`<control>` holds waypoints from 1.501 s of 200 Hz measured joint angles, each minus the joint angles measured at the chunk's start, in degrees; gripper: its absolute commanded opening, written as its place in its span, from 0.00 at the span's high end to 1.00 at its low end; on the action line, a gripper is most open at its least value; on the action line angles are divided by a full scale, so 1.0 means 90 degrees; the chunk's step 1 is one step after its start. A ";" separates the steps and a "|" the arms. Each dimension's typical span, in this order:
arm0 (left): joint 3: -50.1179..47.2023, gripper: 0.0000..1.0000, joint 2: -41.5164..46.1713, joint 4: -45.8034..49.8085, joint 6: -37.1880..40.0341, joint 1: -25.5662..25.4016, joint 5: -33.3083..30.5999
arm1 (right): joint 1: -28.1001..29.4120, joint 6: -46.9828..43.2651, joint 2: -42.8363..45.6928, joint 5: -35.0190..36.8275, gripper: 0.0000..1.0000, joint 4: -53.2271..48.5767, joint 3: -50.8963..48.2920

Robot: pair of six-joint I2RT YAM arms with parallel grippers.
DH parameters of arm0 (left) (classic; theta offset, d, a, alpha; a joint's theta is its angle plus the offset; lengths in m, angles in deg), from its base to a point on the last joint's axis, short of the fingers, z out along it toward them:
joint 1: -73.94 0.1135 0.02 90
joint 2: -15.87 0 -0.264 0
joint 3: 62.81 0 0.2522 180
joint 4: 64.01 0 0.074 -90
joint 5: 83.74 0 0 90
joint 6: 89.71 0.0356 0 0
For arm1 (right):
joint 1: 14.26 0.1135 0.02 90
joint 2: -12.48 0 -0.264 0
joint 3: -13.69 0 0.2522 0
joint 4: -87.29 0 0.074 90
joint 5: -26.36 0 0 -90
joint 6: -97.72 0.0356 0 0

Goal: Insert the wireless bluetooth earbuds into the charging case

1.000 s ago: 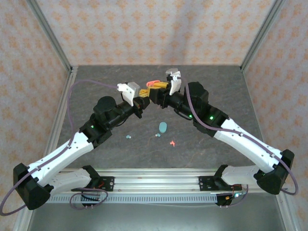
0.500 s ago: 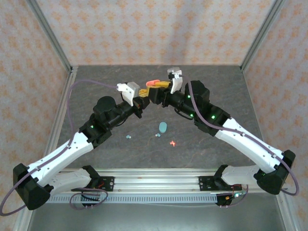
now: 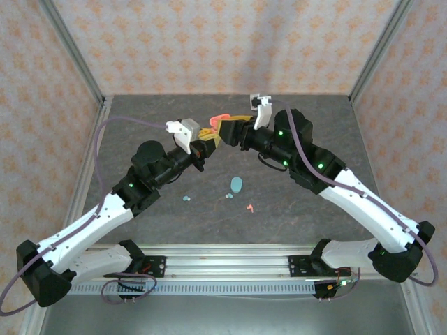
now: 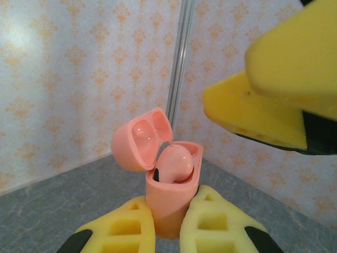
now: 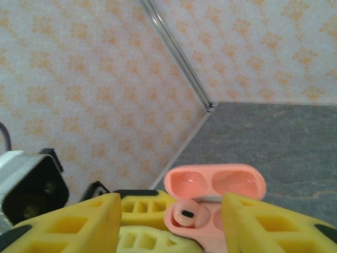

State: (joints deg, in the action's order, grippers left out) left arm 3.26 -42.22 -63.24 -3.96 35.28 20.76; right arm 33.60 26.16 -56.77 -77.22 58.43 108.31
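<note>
A coral charging case [image 4: 172,185] stands upright with its lid flipped open, and my left gripper [image 4: 169,211] is shut on its body. One coral earbud [image 4: 177,162] sits in a socket; the socket beside it looks empty [image 5: 231,219]. From above, the case [image 3: 219,118] is held over the far middle of the table. My right gripper [image 3: 229,130] hovers just right of it, open, its yellow fingers [image 5: 79,224] spread either side of the case with nothing held. A second coral earbud [image 3: 249,206] and two teal earbuds [image 3: 186,198] [image 3: 228,197] lie on the table.
A teal case [image 3: 237,184] lies on the grey table [image 3: 314,118] between the arms, close to the loose earbuds. Patterned walls and metal posts [image 4: 179,63] enclose the table at the back and sides.
My right gripper has opened and drawn back up and to the right, leaving the coral earbud in the case. The left gripper with the case has stayed almost still.
</note>
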 measured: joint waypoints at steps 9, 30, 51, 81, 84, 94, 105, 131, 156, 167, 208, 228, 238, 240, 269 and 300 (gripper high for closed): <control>-0.0002 1.00 0.0032 0.0015 0.0002 0.0000 -0.0002 | -0.0022 0.0058 0.0000 0.0032 0.50 -0.0138 0.0000; -0.0049 1.00 0.0211 0.0170 0.0012 0.0000 -0.0002 | -0.0092 0.0151 0.0024 0.0202 0.51 -0.0520 0.0000; -0.0274 1.00 0.0508 0.0374 0.0029 0.0000 -0.0034 | -0.0211 0.0248 0.0153 0.0525 0.51 -0.1056 0.0000; -0.0753 1.00 0.1061 0.0821 0.0029 0.0000 -0.0177 | -0.0466 0.0364 0.0313 0.0928 0.51 -0.1853 0.0002; -0.0799 1.00 0.1124 0.0886 0.0029 0.0000 -0.0194 | -0.0495 0.0364 0.0313 0.0952 0.51 -0.1940 0.0005; -0.0923 1.00 0.1336 0.1105 0.0029 0.0000 -0.0240 | -0.0580 0.0393 0.0289 0.1039 0.51 -0.2222 0.0002; -0.1035 1.00 0.1574 0.1345 0.0034 0.0000 -0.0318 | -0.0663 0.0413 0.0231 0.1093 0.51 -0.2475 -0.0024; -0.1173 1.00 0.2081 0.1875 0.0134 0.0000 -0.0442 | -0.0753 0.0505 0.0027 0.1134 0.52 -0.2698 -0.0508; -0.1200 1.00 0.2348 0.2295 0.0197 0.0000 -0.0525 | -0.0760 0.0629 -0.0457 0.0974 0.56 -0.2824 -0.1275; -0.1202 1.00 0.2399 0.2431 0.0206 0.0000 -0.0529 | -0.0758 0.0668 -0.0692 0.0801 0.58 -0.2854 -0.1591; -0.1333 1.00 0.2409 0.2640 0.0270 0.0000 -0.0573 | -0.0758 0.0736 -0.1358 -0.0075 0.58 -0.2820 -0.2662; -0.1341 1.00 0.2385 0.2703 0.0270 0.0000 -0.0573 | -0.0758 0.0714 -0.1654 -0.0381 0.57 -0.2812 -0.2868; -0.1341 1.00 0.2373 0.2705 0.0270 0.0000 -0.0573 | -0.0753 0.0690 -0.1780 -0.0469 0.55 -0.2800 -0.2907; -0.1341 1.00 0.2368 0.2708 0.0270 0.0000 -0.0576 | -0.0750 0.0690 -0.1797 -0.0476 0.55 -0.2800 -0.2909; -0.1358 1.00 0.2356 0.2710 0.0270 0.0000 -0.0624 | -0.0627 0.0542 -0.2186 -0.0437 0.54 -0.2858 -0.2858; -0.1379 1.00 0.2353 0.2713 0.0267 0.0000 -0.0663 | -0.0342 0.0316 -0.2812 -0.0226 0.54 -0.3094 -0.2443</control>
State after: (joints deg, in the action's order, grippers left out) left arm -9.15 -21.04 -38.83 -1.56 35.28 14.80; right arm 30.52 29.00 -82.08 -79.26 30.59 86.32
